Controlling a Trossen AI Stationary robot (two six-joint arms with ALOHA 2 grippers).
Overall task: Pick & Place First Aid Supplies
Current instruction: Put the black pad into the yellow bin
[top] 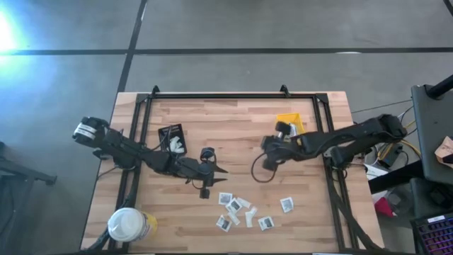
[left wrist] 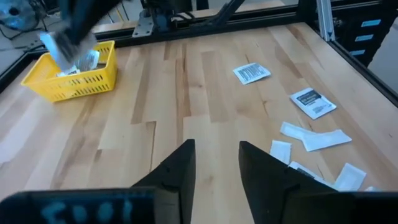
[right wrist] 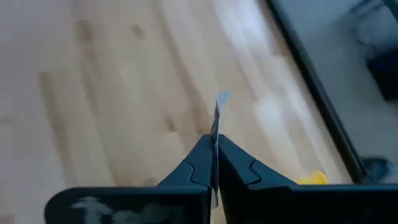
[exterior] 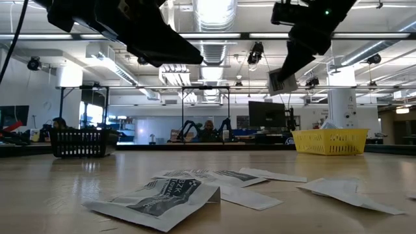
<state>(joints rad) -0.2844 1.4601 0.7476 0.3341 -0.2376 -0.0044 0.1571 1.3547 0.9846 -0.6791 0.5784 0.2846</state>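
Several first aid packets [top: 241, 209], small white squares with dark centres, lie flat on the wooden table near its front edge and show close up in the low view [exterior: 162, 195]. My right gripper [top: 281, 132] hovers beside the yellow bin [top: 290, 122], shut on one packet [exterior: 281, 81]. My left gripper [left wrist: 214, 162] stands open and empty above the table's middle [top: 219, 171], left of the loose packets. In the left wrist view, the held packet [left wrist: 65, 50] hangs over the yellow bin [left wrist: 71, 74]. My right gripper pinches one packet between its two fingers. The packet is seen edge-on, and its free end [right wrist: 219, 109] sticks out past the fingertips [right wrist: 200, 155]. The fingers slant downward. The packet [exterior: 281, 81] hangs well clear of the table.
A black tray [top: 171, 138] holding white packets sits left of centre. A round white-lidded yellow tub [top: 131, 225] stands at the front left corner. A black frame [top: 233, 95] borders the table. Bare wood lies between the two grippers.
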